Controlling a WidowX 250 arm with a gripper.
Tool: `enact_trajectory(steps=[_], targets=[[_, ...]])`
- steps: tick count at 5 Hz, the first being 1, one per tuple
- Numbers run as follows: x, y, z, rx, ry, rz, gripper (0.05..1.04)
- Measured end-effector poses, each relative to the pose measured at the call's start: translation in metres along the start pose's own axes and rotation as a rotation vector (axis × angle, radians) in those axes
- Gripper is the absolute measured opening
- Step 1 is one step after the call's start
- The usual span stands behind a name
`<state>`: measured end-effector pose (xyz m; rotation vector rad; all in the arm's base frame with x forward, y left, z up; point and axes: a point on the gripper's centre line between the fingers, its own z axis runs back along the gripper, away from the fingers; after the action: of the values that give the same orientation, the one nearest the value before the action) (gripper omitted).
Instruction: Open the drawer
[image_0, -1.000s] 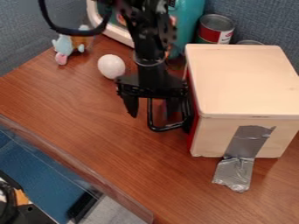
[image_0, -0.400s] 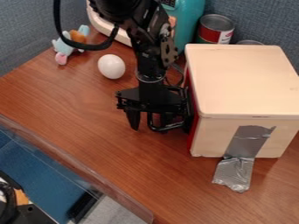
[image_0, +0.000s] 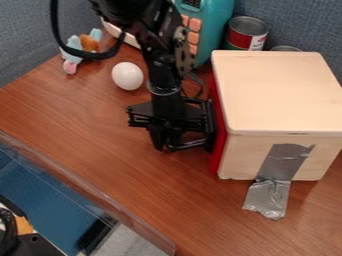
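A small toy (image_0: 89, 42) and a white egg (image_0: 127, 76) sit on the tabletop (image_0: 87, 125). Next, the gripper (image_0: 165, 145) hangs with its jaws clamped on the black handle (image_0: 190, 145) of the red-fronted drawer (image_0: 219, 152), at the left side of the wooden box (image_0: 277, 95).

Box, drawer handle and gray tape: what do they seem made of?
The box looks like smooth matte wood, judging by its pale tan faces. The handle is dark and slightly shiny, metal or hard plastic. The tape looks like duct tape: silvery, wrinkled at its lower end.
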<state>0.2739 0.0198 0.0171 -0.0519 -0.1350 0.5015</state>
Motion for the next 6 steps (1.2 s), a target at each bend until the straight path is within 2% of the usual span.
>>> enact_trajectory(steps=[3,6], targets=[[-0.01,0.036,0.008,0.036,0.004,-0.005,0.159],[-0.028,0.069,0.011,0.035,0.035,0.047,0.158]])
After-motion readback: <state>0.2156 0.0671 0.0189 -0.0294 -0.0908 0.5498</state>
